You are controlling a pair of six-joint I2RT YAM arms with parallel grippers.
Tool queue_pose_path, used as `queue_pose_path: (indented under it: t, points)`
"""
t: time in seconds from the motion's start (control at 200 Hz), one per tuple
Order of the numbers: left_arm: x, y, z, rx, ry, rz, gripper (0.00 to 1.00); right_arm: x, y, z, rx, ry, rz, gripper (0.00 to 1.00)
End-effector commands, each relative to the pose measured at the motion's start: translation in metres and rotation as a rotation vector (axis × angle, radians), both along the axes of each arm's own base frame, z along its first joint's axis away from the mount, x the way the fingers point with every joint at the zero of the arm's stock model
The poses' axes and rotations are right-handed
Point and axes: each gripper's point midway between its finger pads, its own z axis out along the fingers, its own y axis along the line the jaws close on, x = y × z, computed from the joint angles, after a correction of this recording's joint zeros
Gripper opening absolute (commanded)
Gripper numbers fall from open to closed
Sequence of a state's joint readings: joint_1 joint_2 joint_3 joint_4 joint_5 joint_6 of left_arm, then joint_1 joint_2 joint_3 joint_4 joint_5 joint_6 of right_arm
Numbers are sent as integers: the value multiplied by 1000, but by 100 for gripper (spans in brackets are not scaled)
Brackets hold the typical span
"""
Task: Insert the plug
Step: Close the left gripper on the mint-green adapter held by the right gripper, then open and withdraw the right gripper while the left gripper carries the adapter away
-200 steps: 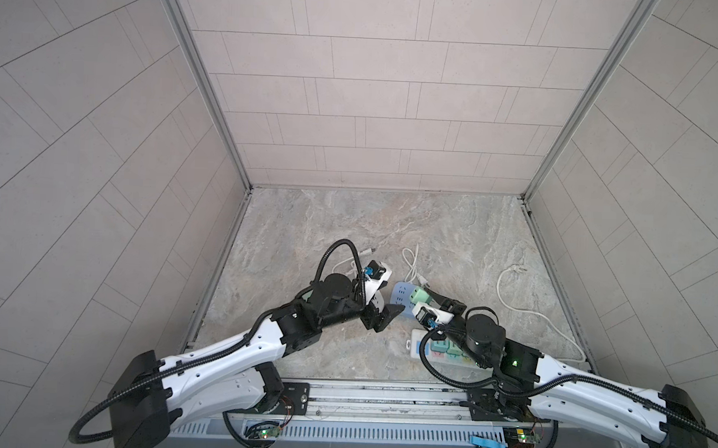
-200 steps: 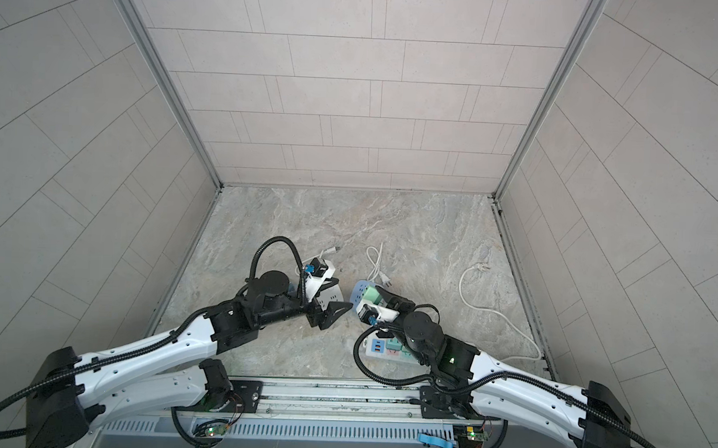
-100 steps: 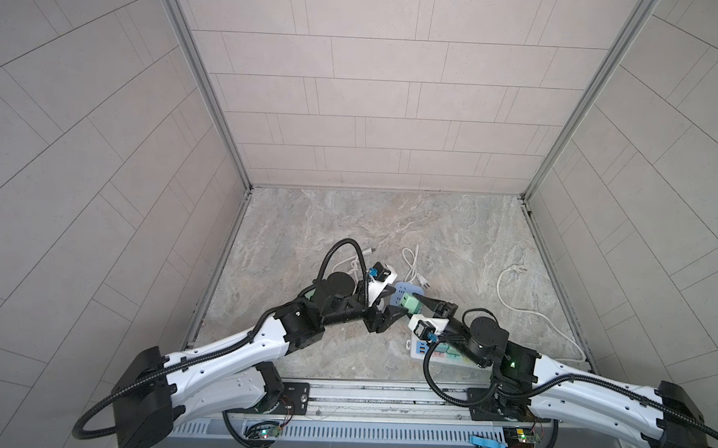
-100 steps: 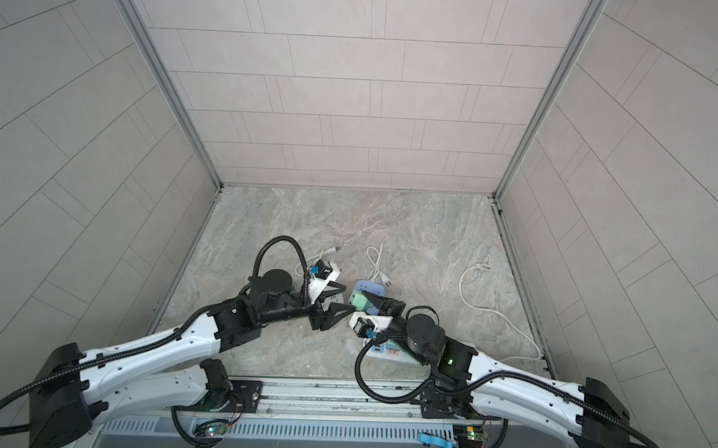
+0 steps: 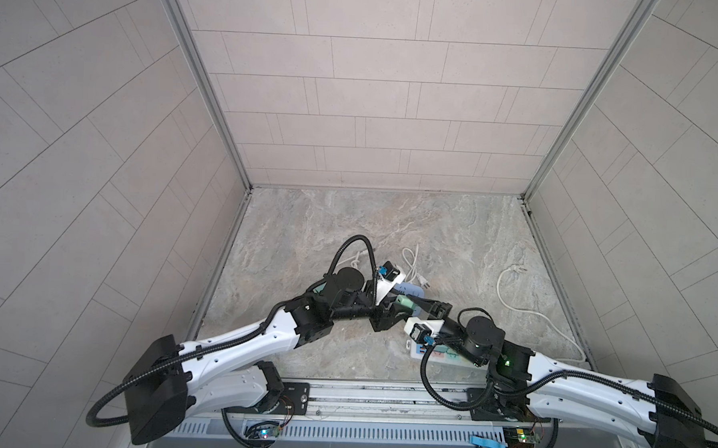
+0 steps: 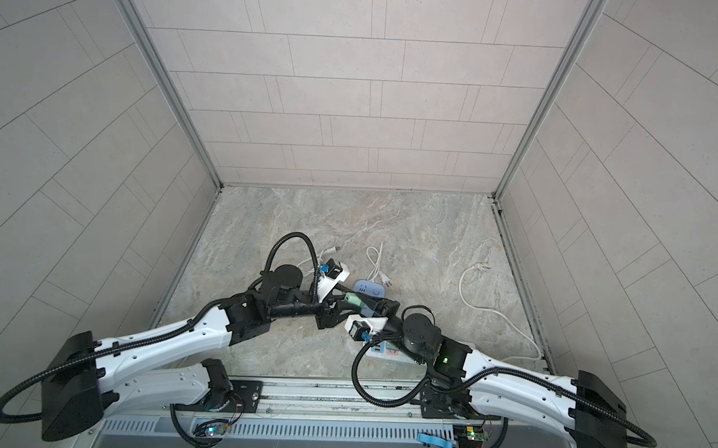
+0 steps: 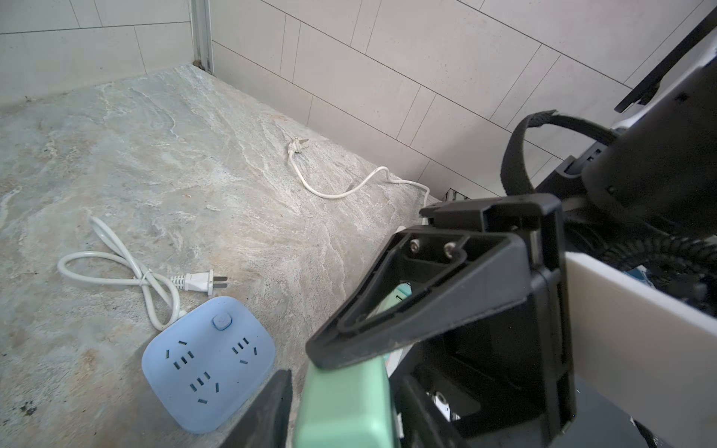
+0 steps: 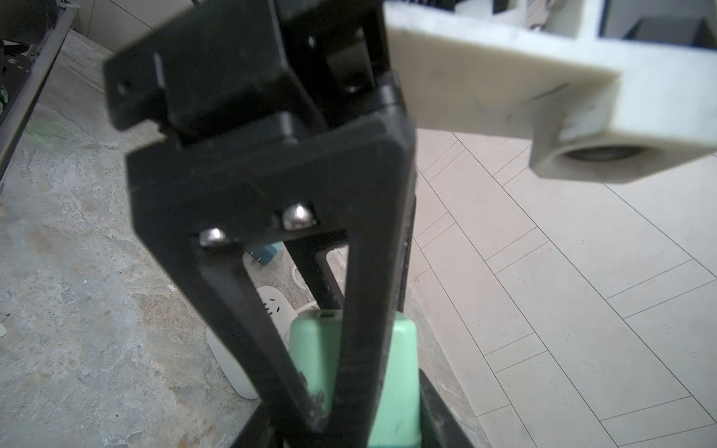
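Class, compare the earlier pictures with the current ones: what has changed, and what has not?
The right gripper carried the green plug leftward to the left gripper, whose jaws narrowed around it. The blue power strip and white cables stayed put.

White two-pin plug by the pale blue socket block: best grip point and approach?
Pinch the white two-pin plug by its flat body, between ribbed strain relief and pins, across its side edges, coming straight down. It lies flat on the stone floor, near but apart from the pale blue socket block; both edges look reachable.
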State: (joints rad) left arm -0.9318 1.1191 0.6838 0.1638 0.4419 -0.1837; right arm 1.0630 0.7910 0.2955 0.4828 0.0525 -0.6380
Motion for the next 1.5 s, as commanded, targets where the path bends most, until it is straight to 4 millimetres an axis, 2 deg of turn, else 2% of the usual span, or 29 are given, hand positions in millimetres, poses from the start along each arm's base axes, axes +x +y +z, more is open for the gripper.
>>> queue_pose_path:
  t: [0.0, 0.31, 0.655, 0.776, 0.836, 0.936, 0.971, 0.981, 0.991, 0.996, 1.006, 1.016, 1.061, 1.306, 1.496]
  points:
    - [-3, -6, 13, -18, -18, -37, 48, -1, 5, 29, 65, -51, 15, 0]
    - [-5, -12, 6, 12, -10, -61, 37, 3, 2, 39, 70, -73, -16, 0]
    - [-10, -21, -5, 65, 2, -98, 26, 3, 4, 35, 47, -77, -11, 0]
    - [-11, -24, -10, 83, 6, -108, 19, 3, 4, 35, 36, -82, -8, 1]
    - [-11, -25, -11, 84, 9, -110, 16, 3, 4, 33, 25, -81, -8, 7]
    - [-9, -26, -11, 85, 14, -103, 10, 4, 3, 29, 4, -81, -10, 27]
    - [-9, -26, -11, 83, 15, -99, 8, 4, 3, 28, -3, -80, -12, 45]
    - [-8, -26, -11, 83, 17, -98, 7, 4, 3, 28, -5, -79, -13, 54]
    - [-8, -26, -11, 83, 16, -96, 6, 4, 3, 27, -8, -79, -14, 81]
    - [-8, -26, -11, 84, 16, -95, 6, 4, 2, 27, -8, -79, -15, 89]
    - [-8, -26, -11, 85, 14, -94, 5, 4, 2, 26, -12, -78, -16, 96]
    - [-7, -26, -11, 85, 13, -92, 4, 5, 2, 26, -15, -77, -20, 99]
    - [-6, -25, -11, 88, 11, -82, 0, 6, -1, 24, -21, -74, -34, 100]
    - [8, -12, -15, 130, -82, 0, 0, 11, -17, 11, -44, -28, -95, 100]
    - [46, 28, -17, 208, -239, 268, 0, 12, -40, -8, -26, 16, -153, 100]
